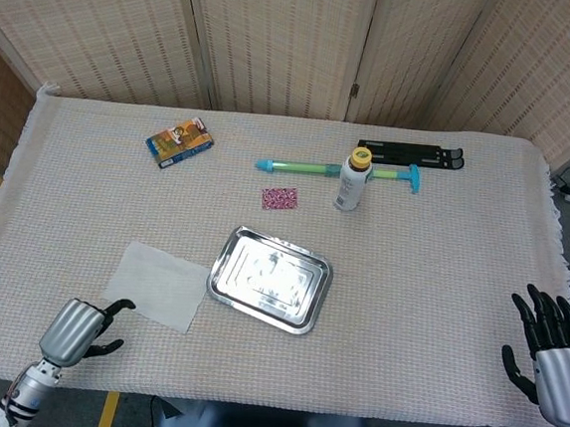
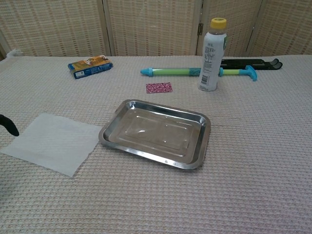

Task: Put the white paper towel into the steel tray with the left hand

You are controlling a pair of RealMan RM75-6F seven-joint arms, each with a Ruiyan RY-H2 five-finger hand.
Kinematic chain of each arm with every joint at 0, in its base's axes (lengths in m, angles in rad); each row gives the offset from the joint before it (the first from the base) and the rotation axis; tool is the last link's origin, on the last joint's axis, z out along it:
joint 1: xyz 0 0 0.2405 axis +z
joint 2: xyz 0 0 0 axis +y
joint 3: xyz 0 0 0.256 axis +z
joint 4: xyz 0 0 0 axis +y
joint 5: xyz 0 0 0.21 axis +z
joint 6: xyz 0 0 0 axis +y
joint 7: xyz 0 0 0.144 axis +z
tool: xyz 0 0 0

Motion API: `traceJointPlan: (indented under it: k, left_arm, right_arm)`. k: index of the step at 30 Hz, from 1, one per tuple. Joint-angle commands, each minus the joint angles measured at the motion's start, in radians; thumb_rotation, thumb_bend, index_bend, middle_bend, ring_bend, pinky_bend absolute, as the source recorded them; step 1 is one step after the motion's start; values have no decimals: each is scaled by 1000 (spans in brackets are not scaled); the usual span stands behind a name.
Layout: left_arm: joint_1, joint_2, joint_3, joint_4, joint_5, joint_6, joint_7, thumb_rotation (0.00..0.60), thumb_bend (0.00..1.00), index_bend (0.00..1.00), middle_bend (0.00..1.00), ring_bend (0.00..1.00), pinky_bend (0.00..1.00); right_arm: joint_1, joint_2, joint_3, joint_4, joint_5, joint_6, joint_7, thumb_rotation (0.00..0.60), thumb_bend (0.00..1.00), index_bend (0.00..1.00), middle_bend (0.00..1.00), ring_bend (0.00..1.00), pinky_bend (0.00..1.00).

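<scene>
The white paper towel (image 1: 156,284) (image 2: 53,141) lies flat on the woven cloth, just left of the steel tray (image 1: 270,278) (image 2: 156,131), which holds nothing. My left hand (image 1: 80,328) hovers at the table's front edge, just below and left of the towel's near corner, holding nothing. One dark fingertip (image 2: 9,125) shows at the left edge of the chest view, beside the towel. My right hand (image 1: 552,352) stays at the front right corner with its fingers spread, far from the tray.
At the back stand a white bottle with a yellow cap (image 1: 352,179) (image 2: 212,53), a green and blue tube (image 1: 309,167), a black stand (image 1: 410,155), a pink patch (image 1: 280,199) and a blue-orange packet (image 1: 179,141). Folding screens close off the rear.
</scene>
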Motion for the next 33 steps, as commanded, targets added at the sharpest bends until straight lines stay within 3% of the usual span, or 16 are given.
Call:
traceJointPlan:
  k: [1,9,13,18,33]
  left_arm:
    - [-24,-84,15,106,23,-22,-10,600,163,354,1000,1000,1000]
    - [-56,-200,16,285,25,-33,-58,600,164,397,1000,1000,1000]
    - [-73,-219,10,330,7,-53,-87,600,169,403,1000,1000,1000]
    - [-90,-242,2,385,-11,-61,-114,600,247,403,1000,1000,1000]
    - [-145,-290,-7,493,-44,-91,-182,600,271,418,1000,1000,1000]
  right_arm:
    - [3,-5,-1,4,1,-9,-4,600,508,0,0,0,0]
    - [10,2,-3,-10,18,-40,-11,600,508,0,0,0,0]
    - [11,2,-1,-10,24,-45,-12,600,508,0,0,0,0]
    - [15,-2,2,-8,33,-56,-20,600,508,0,0,0,0]
    - [24,-12,15,2,63,-77,-32,600,508,0,0,0,0]
